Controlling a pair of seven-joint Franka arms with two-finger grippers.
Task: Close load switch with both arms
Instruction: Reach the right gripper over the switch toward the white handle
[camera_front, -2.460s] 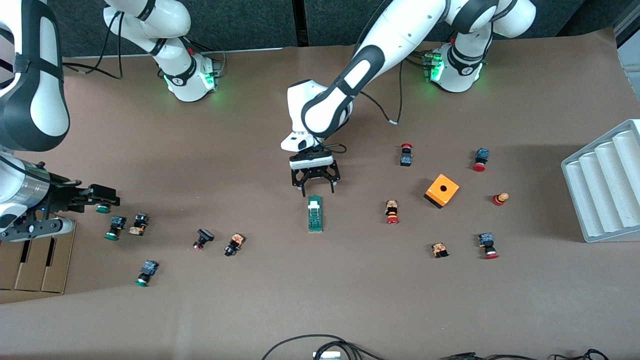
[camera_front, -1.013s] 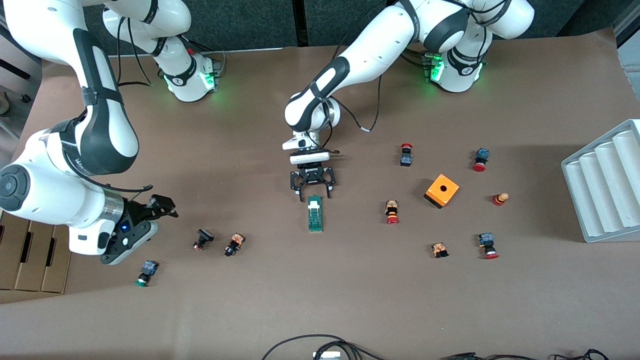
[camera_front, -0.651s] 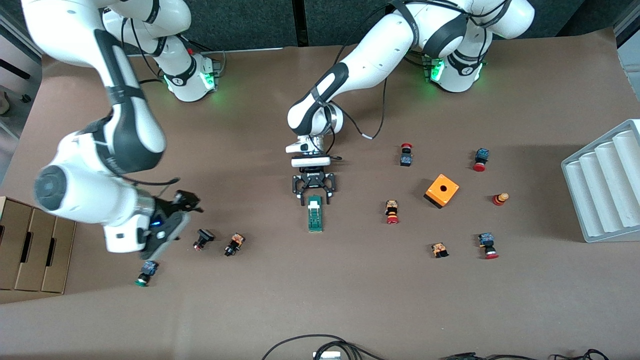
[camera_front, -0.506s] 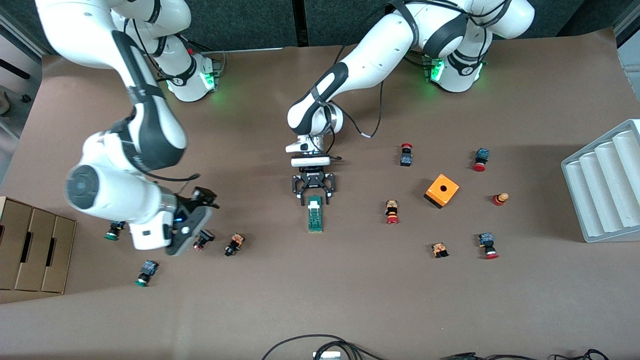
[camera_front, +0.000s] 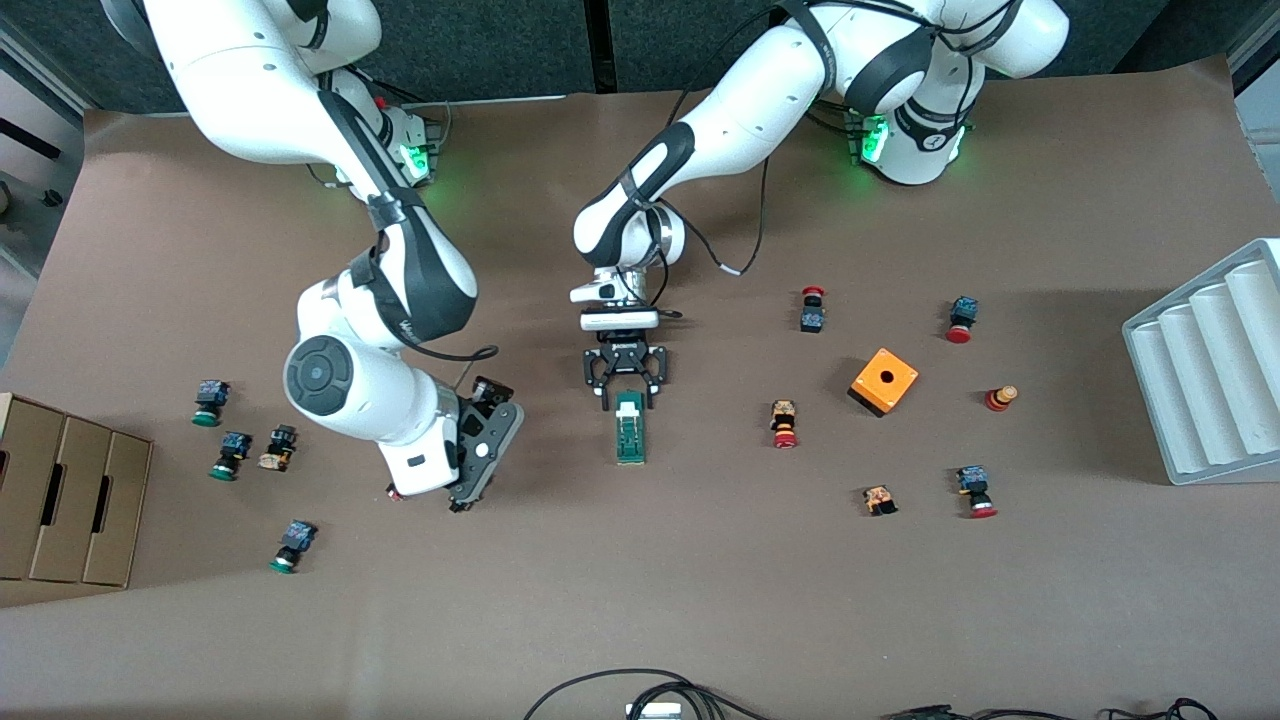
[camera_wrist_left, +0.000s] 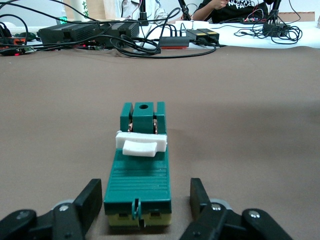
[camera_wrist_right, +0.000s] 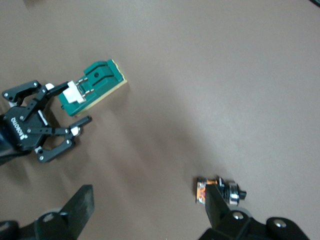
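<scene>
The load switch (camera_front: 630, 428) is a narrow dark-green block with a white lever (camera_front: 628, 398), lying mid-table. My left gripper (camera_front: 628, 392) is open at table level, its fingers on either side of the switch's end nearest the arm bases. In the left wrist view the switch (camera_wrist_left: 140, 172) lies between the fingers (camera_wrist_left: 90, 200) without touching them, and the white lever (camera_wrist_left: 141, 144) stands on top. My right gripper (camera_front: 492, 432) is open and empty, over the table beside the switch toward the right arm's end. The right wrist view shows the switch (camera_wrist_right: 95, 85) and the left gripper (camera_wrist_right: 42, 127).
An orange cube (camera_front: 884, 381) and several red-capped push-buttons (camera_front: 785, 424) lie toward the left arm's end. Green-capped buttons (camera_front: 222, 455) lie toward the right arm's end. One button (camera_wrist_right: 220, 191) sits by my right gripper's finger. There is a white ribbed rack (camera_front: 1210, 360) and cardboard boxes (camera_front: 70, 500).
My right arm has swung from the right arm's end of the table toward the middle, and is still moving toward the switch. My left gripper has come down around the switch's end.
</scene>
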